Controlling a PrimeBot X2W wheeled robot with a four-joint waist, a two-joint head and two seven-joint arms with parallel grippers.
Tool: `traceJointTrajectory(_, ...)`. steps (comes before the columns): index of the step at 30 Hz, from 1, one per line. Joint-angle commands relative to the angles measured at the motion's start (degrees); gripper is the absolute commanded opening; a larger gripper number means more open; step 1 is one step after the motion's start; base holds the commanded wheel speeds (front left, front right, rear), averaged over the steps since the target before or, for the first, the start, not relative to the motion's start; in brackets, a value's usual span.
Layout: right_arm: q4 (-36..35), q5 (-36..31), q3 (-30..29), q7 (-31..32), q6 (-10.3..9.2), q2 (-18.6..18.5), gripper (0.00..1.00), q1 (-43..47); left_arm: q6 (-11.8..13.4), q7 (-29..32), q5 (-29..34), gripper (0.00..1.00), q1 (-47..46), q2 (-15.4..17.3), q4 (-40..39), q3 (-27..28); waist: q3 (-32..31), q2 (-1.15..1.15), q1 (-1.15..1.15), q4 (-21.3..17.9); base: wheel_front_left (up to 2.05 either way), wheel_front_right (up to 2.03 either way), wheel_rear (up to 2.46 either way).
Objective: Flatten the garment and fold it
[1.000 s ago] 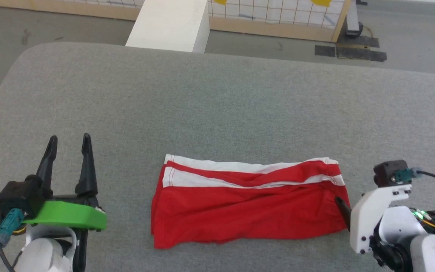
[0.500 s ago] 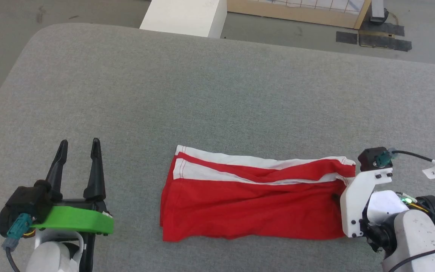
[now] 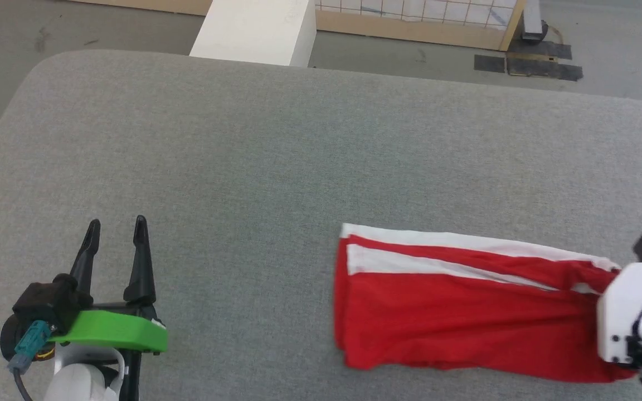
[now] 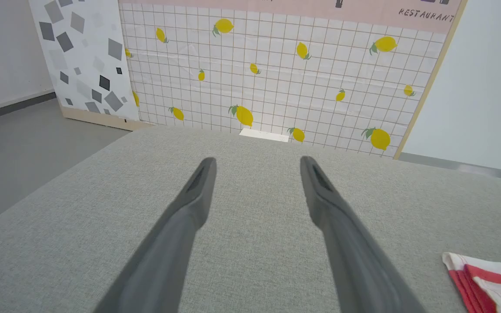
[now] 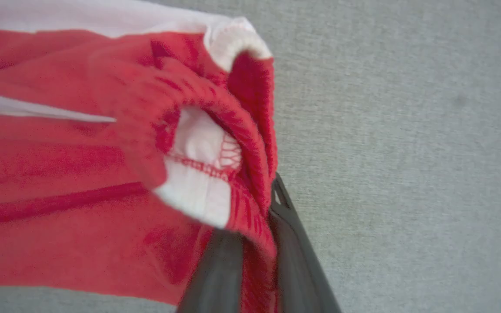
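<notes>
Left gripper [image 3: 116,223] sits at 8 o'clock in the head view, fingers pointing toward 12, jaws spread wide. Right gripper [image 5: 262,208] is pinched tight on the garment [image 5: 59,174] edge. Its white wrist [image 3: 627,312] is at 4 o'clock.

garment [image 5: 81,174] blurred, cropped at frame edges

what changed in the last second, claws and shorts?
The right claw closed on the right end of the garment and dragged it toward the robot's right. The left claw stayed open over the grey table, away from the cloth.
</notes>
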Motion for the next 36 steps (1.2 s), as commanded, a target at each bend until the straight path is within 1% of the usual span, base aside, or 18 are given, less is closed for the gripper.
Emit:
traceJointTrajectory(1, -0.96, -0.92, -0.79, 1.07, -0.1, -0.6, 0.0, 0.58, -0.38, -0.26, 0.47, 1.0, 0.38, -0.09, 0.21, 0.07, -0.11, 0.52, 0.0, -0.25, 0.0, 0.0, 0.0)
traceJointTrajectory(4, -3.33, -1.08, -1.32, 3.16, -0.1, -0.94, 0.0, 0.77, -0.4, -0.26, 0.3, 1.0, 0.34, 0.04, 0.44, -0.09, -0.36, 0.52, 0.0, -0.45, 0.0, 0.0, 0.0)
traceJointTrajectory(5, -6.35, 0.84, 0.27, 5.85, -0.1, -0.94, 0.0, 1.25, -0.41, -0.26, 0.15, 1.0, 0.38, 0.24, 0.7, -0.56, -0.87, 0.52, 0.0, -0.39, 0.0, 0.0, 0.0)
traceJointTrajectory(11, -15.56, 9.94, 6.84, 14.63, -0.1, 0.62, 0.0, 3.28, -0.42, -0.26, -0.11, 1.0, 1.02, 0.32, 0.58, -0.57, -1.65, 0.52, 0.0, -0.36, 0.0, 0.0, 0.0)
traceJointTrajectory(14, -18.6, 14.47, 10.25, 15.48, -0.1, 2.01, 0.0, 3.15, -0.42, -0.26, -0.13, 1.0, 1.54, 0.1, 0.43, -0.52, -1.8, 0.52, 0.0, -0.44, 0.0, 0.0, 0.0)
traceJointTrajectory(17, -18.52, 17.93, 14.15, 13.78, -0.1, 3.08, 0.0, 2.39, -0.42, -0.26, -0.38, 1.0, 1.63, -0.01, 0.61, -0.79, -1.74, 0.52, 0.0, -0.34, 0.0, 0.0, 0.0)
traceJointTrajectory(21, -14.36, 22.17, 18.89, 9.94, -0.1, 3.58, 0.0, 1.08, -0.42, -0.26, -0.88, 1.0, 1.43, -0.27, 1.19, -1.13, -1.8, 0.52, 0.0, 0.27, 0.0, 0.0, 0.0)
traceJointTrajectory(26, -5.7, 28.43, 24.68, 1.59, -0.1, 3.62, 0.0, -1.89, -0.42, -0.26, -1.15, 1.0, 1.1, -0.01, 1.84, -2.0, -1.43, 0.52, 0.0, 1.62, 0.0, 0.0, 0.0)
traceJointTrajectory(30, 2.01, 30.14, 28.33, -4.9, -0.1, 3.63, 0.0, -5.19, -0.42, -0.26, -1.58, 1.0, 0.99, 0.41, 2.41, -2.21, -0.84, 0.52, 0.0, 2.45, 0.0, 0.0, 0.0)
traceJointTrajectory(36, 14.11, 31.81, 31.55, -15.25, -0.1, 3.63, 0.0, -10.02, -0.43, -0.26, -2.01, 1.0, 0.66, 0.77, 2.91, -2.54, -0.09, 0.52, 0.0, 3.4, 0.0, 0.0, 0.0)
